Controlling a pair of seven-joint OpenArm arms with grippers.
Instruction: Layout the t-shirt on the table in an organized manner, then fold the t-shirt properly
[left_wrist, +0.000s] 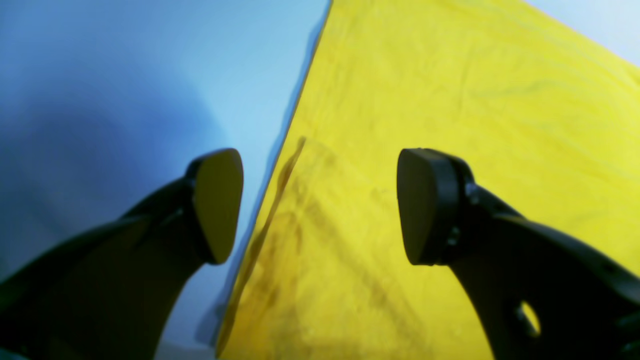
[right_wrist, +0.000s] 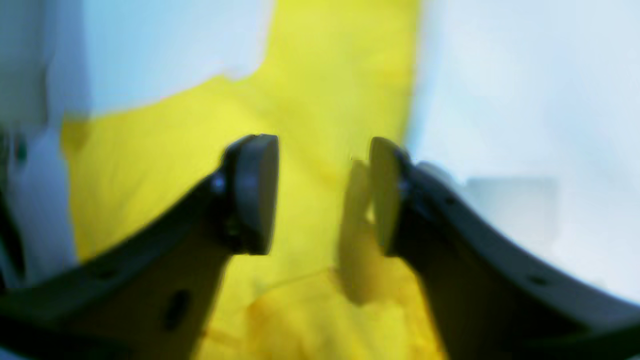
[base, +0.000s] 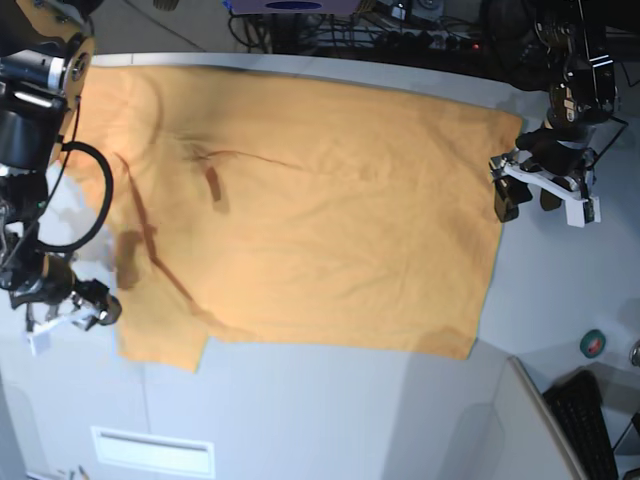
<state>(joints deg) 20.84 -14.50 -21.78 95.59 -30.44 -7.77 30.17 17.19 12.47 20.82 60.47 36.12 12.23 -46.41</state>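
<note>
T-shirt (base: 300, 210) lying flat on table (base: 330, 420). Both grippers spread, empty: left gripper (left_wrist: 320, 205) straddling hem edge, right gripper (right_wrist: 324, 195) probably over sleeve, img blurry. Be pinching only top layer at shirt edge.

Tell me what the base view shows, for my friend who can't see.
An orange-yellow t-shirt lies spread nearly flat on a light-grey table. The left gripper hovers at one edge and the right gripper at the opposite edge.
</note>
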